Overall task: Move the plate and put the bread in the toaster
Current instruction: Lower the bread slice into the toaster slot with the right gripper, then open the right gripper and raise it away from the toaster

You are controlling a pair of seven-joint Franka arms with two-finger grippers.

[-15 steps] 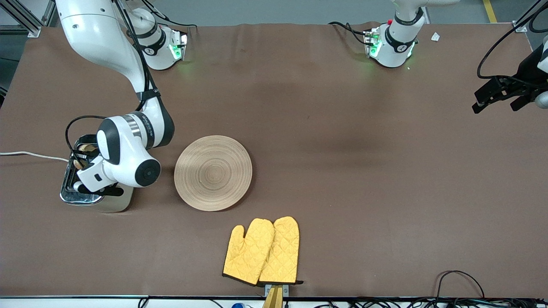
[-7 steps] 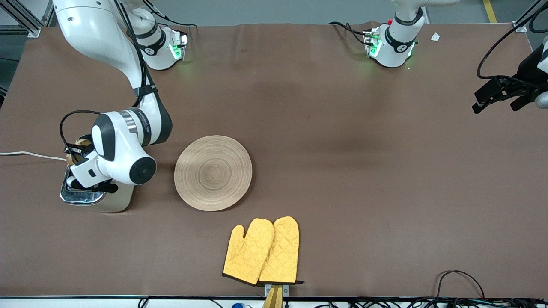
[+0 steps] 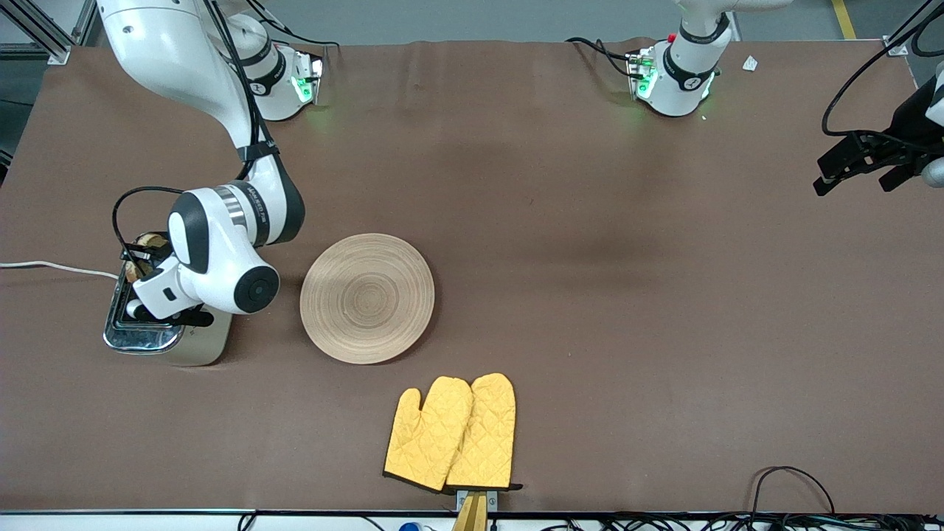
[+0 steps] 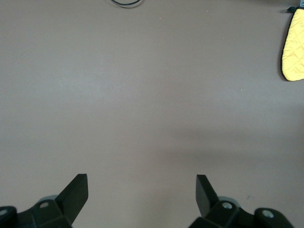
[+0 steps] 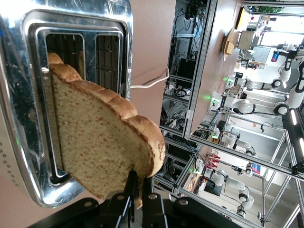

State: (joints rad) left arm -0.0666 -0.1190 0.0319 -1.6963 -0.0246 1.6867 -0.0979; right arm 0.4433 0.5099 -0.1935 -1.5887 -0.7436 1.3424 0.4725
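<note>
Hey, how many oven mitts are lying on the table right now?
2. Both yellow oven mitts lie side by side, overlapping, near the table edge closest to the front camera, nearer to it than the plate. None seems hidden.

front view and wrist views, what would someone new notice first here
The right gripper, shut on the bread, holds the slice at a slot of the chrome-topped toaster at the right arm's end of the table. Beside the toaster lies the bare wooden plate, and nearer the front camera a pair of yellow oven mitts. The left gripper waits open over bare table.
</note>
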